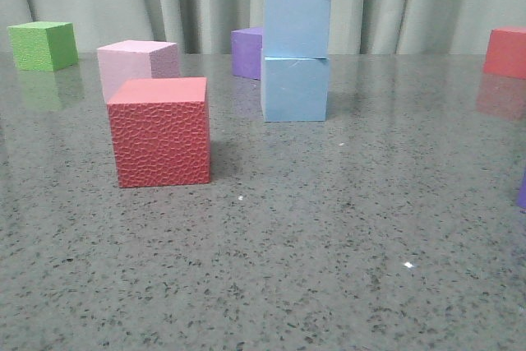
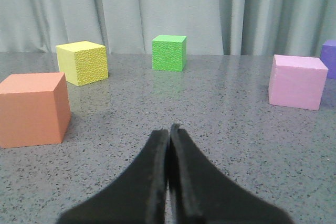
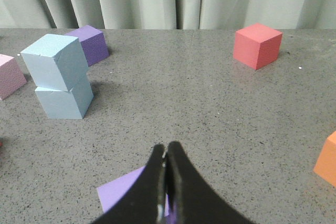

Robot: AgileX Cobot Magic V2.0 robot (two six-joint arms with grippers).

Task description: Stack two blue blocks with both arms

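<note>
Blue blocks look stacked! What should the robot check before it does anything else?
1. Upper blue block sits on lower blue block: ok.
2. Stack squarely aligned: ok, the upper one is in line with the lower one in the right wrist view.
3. Left pincer clear of the stack: ok, shut and holding nothing.
4. Right pincer clear of the stack: ok, shut and holding nothing.
5. Purple cube touching the stack: cannot tell from the front; the right wrist view shows it apart.
</note>
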